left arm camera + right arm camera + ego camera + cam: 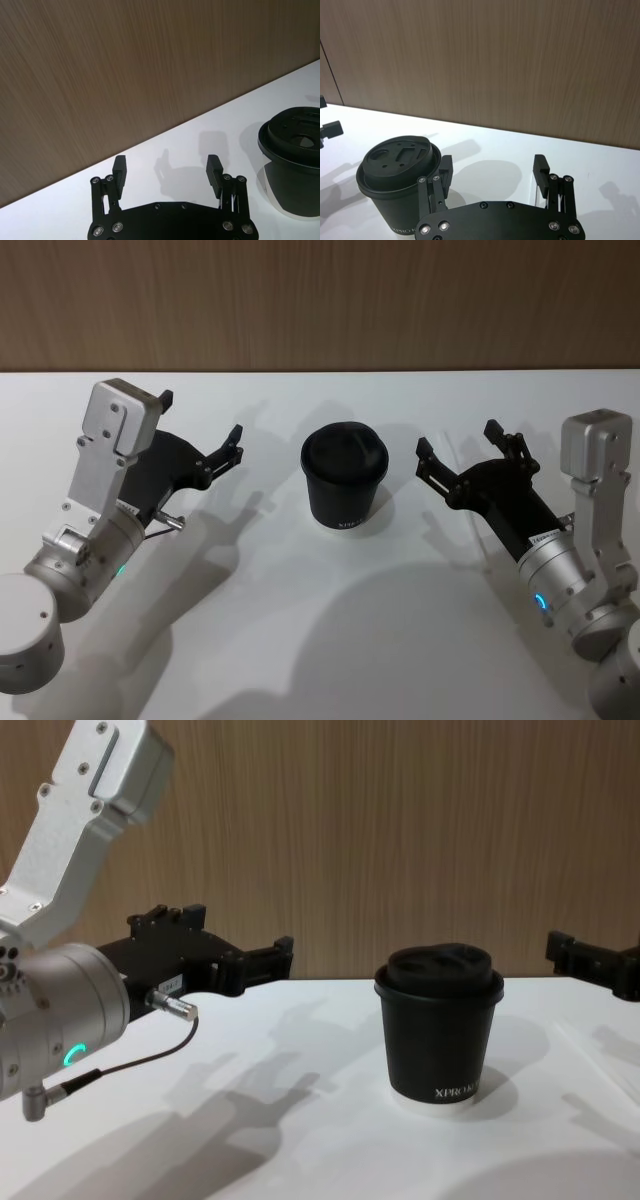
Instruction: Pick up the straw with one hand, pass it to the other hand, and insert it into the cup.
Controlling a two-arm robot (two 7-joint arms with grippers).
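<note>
Since neither arm holds anything, the task looks to be at its first step, with the straw not yet picked up. The left end effector (200, 418) hovers above the tabletop (300, 650) at 9 o'clock from the cup (345, 480), its two fingers spread wide apart with nothing between them. The right end effector (458, 438) hovers at 3 o'clock from the cup, its fingers likewise apart and empty. Both point forward and slightly inward, past the cup, which stands upright at the centre of the tabletop with its domed lid on.

I cannot make out the straw with certainty. A faint pale streak (598, 1058) on the white tabletop, at 3 o'clock from the cup and beneath the right end effector, may be it.

If so, the next move calls for the nearer arm to descend with its fingers straddling the thin straw crosswise. It should close near one end, leaving enough free length for the other arm to take. A white straw lying flat on a white surface would be easy to miss or roll aside, so a low, centred approach seems wise.
</note>
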